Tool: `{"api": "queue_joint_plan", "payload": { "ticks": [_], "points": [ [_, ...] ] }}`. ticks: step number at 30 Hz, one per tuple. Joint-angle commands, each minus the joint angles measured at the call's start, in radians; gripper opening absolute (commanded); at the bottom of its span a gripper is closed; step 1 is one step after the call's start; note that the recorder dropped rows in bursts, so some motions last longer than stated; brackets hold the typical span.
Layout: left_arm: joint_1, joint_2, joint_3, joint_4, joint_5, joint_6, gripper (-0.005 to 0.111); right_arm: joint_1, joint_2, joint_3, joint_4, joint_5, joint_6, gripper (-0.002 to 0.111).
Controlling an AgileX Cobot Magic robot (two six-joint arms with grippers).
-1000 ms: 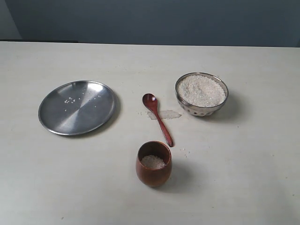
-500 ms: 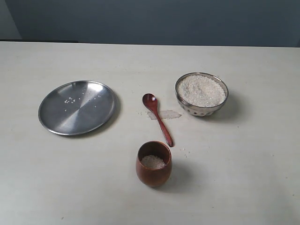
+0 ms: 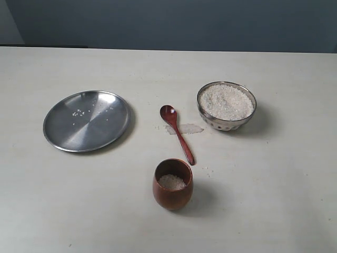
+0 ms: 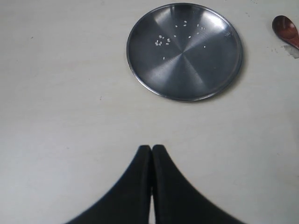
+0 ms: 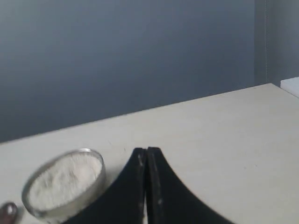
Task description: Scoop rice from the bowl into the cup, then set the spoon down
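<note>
Lying unmoved since earlier frame: spoon (image 3: 177, 133) near cup (image 3: 172, 184); left end effector (image 4: 151, 149), right end effector (image 5: 146, 151) clenched.

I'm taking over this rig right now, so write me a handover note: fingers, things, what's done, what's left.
Left gripper: fingers shut, empty, over the table near the steel plate.
Right gripper: fingers shut, empty, near the bowl.
Spoon lies on the table between plate and bowl, across a small greyish mark.
Cup holds a little rice; bowl nearly full.
Done: some rice in the cup, spoon down.
Left: perhaps more scoops; cannot tell.
</note>
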Motion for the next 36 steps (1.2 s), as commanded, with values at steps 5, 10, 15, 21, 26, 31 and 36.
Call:
{"api": "queue_joint_plan", "payload": {
  "ticks": [5,10,15,21,26,31,36],
  "points": [
    [0.004,0.000,-0.006,-0.002,-0.006,0.003,0.000,0.004,-0.002,0.002,0.260,-0.123,0.000,0.000],
    [0.004,0.000,-0.006,-0.002,-0.006,0.003,0.000,0.004,-0.002,0.002,0.299,-0.101,0.000,0.000],
    [0.004,0.000,-0.006,-0.002,-0.006,0.003,0.000,0.004,-0.002,0.002,0.311,-0.044,0.000,0.000],
    [0.004,0.000,-0.006,0.001,-0.005,0.003,0.000,0.004,-0.002,0.002,0.308,0.008,0.000,0.000],
    [0.004,0.000,-0.006,0.001,-0.005,0.003,0.000,0.038,-0.002,-0.020,0.214,0.041,-0.010,0.000],
    [0.004,0.000,-0.006,0.001,-0.005,0.003,0.000,0.068,-0.002,-0.102,0.181,0.119,-0.012,0.000],
    [0.004,0.000,-0.006,0.001,-0.005,0.003,0.000,0.068,-0.002,-0.174,0.169,0.130,-0.031,0.000]
  ]
}}
